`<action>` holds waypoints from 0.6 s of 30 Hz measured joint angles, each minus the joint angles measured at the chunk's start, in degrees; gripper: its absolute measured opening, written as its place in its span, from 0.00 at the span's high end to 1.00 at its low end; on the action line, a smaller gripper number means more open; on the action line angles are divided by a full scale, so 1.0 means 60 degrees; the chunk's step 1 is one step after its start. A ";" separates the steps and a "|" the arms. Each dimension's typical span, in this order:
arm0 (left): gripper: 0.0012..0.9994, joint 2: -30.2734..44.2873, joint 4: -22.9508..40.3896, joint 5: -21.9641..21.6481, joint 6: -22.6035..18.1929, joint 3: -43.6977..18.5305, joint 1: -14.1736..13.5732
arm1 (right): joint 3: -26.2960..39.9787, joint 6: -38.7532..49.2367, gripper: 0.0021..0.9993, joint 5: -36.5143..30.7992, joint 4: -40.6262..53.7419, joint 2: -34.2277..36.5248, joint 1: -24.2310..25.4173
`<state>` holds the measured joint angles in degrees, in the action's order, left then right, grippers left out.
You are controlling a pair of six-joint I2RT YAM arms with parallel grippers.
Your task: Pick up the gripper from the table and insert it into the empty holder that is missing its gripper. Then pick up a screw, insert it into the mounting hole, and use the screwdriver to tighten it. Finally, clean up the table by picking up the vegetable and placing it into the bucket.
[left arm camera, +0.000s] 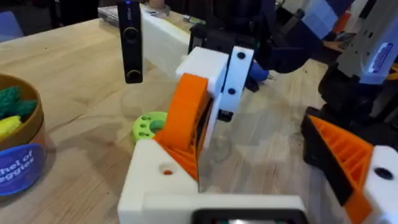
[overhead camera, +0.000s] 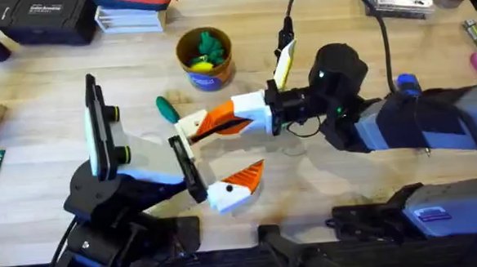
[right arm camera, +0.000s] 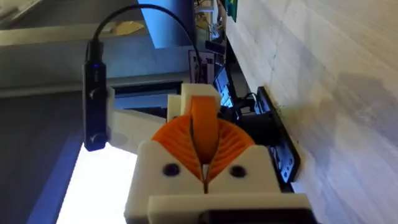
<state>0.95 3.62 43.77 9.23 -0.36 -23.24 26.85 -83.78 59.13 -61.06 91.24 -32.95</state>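
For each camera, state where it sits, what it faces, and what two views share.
Overhead: above the bases, looking down on the table; both arms show.
Left wrist: on the left arm, looking along the table; own open jaws show.
Right wrist: on the right arm, looking past its shut jaws.
Shared: overhead and left wrist both show the bucket.

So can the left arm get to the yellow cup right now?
Probably yes: the bucket stands close beyond the open left gripper, with only a small green piece between, though the right gripper crowds one of its fingers.
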 joint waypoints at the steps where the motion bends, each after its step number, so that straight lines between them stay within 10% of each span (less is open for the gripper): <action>1: 0.01 0.0000 0.0000 -0.0004 0.0000 0.0000 0.0000 | 0.0000 -0.0001 0.99 -0.0004 0.0000 0.0000 0.0000; 18: 0.01 -0.0003 -0.0011 -0.0033 -0.0081 0.0000 0.0000 | 0.0000 0.0083 0.89 -0.0059 -0.0150 0.0000 -0.0007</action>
<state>0.93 3.55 43.57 8.75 -0.36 -23.24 26.85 -83.28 58.78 -61.96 91.24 -32.99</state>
